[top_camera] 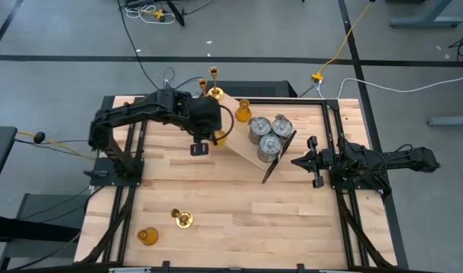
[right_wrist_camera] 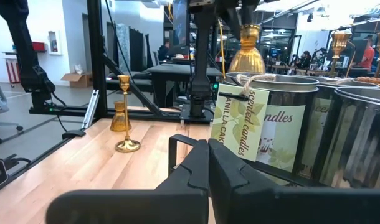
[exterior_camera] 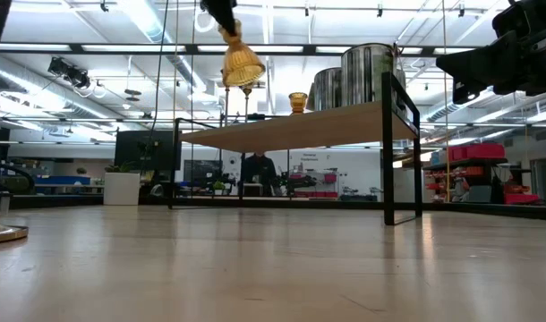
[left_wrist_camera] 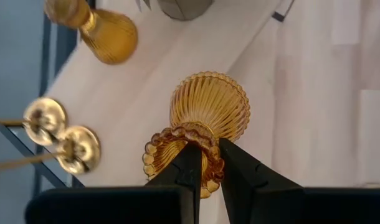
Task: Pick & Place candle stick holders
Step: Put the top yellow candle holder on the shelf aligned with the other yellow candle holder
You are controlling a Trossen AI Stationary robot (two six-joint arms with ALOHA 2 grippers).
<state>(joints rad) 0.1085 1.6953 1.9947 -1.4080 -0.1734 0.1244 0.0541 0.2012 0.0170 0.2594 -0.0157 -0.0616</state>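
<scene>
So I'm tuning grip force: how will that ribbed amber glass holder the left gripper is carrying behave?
Probably fragile and slick: the amber glass holder looks like ribbed glass, pinched at its scalloped rim by the left gripper. It hangs bulb outward, so it may pivot. Set down on its side, its round bulb could roll.

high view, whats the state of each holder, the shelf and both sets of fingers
left gripper: fingers shut on held amber ribbed glass holder, lifted above the shelf
right gripper: fingers shut, empty, beside the shelf
small raised wooden shelf: upright on the table
second amber glass holder: standing on shelf
three silver-grey metal cylinders: upright on shelf
two brass sticks: on shelf corner
third amber glass holder: on table
third brass stick: on table
</scene>
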